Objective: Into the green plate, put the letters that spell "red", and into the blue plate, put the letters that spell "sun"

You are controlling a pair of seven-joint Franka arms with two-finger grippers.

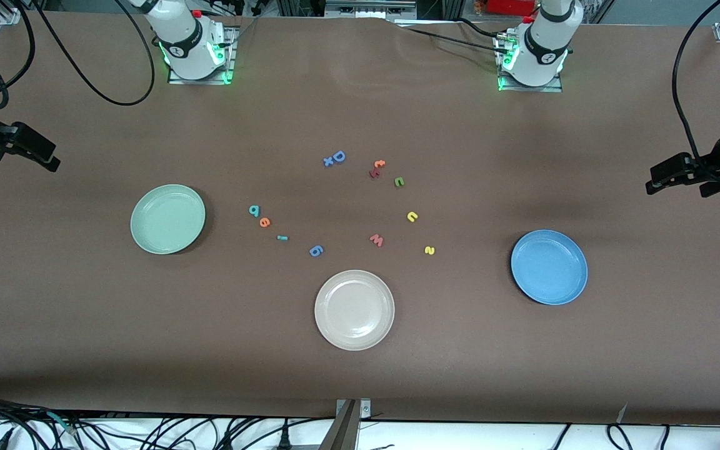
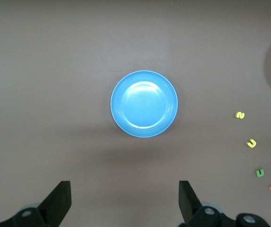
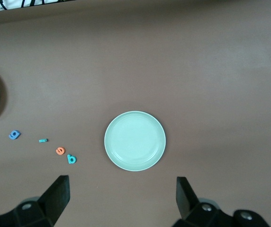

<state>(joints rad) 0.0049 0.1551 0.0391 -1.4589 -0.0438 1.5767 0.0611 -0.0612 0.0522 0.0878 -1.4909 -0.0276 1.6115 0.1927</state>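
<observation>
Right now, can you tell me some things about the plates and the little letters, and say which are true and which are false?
1. The green plate has no letters in it. True.
2. The yellow s lies in the blue plate. False: it lies on the table beside it.
3. The white plate is nearest the front camera. True.
4. The orange e touches the green plate. False: it lies apart from it.
5. The left end effector holds a letter. False: it is open and holds nothing.

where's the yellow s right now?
On the table, the yellow s lies between the red w and the blue plate, nearer the front camera than the yellow u.
</observation>
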